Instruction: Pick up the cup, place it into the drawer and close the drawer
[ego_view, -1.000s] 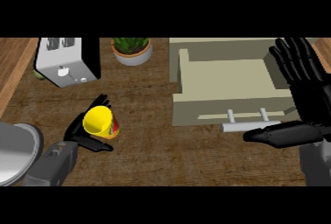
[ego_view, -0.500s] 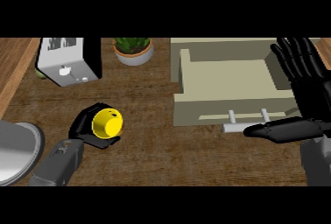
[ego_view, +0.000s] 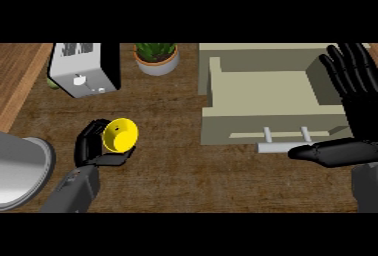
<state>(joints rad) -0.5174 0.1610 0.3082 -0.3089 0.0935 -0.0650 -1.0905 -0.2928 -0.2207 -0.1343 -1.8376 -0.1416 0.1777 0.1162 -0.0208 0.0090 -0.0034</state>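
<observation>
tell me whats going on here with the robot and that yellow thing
The robot's left hand has its fingers curled round a yellow cup and holds it over the wooden counter, well left of the drawer. The beige drawer stands pulled open, with nothing visible inside it, its handle facing the robot. The right hand rests open beside the drawer at the view's right edge, fingers up. A toaster and a potted plant stand at the back.

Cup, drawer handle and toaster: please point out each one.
cup (ego_view: 119, 135), head view, on its yellow inside.
drawer handle (ego_view: 275, 148), head view, on the bar's left end.
toaster (ego_view: 81, 82), head view, on its front face.
</observation>
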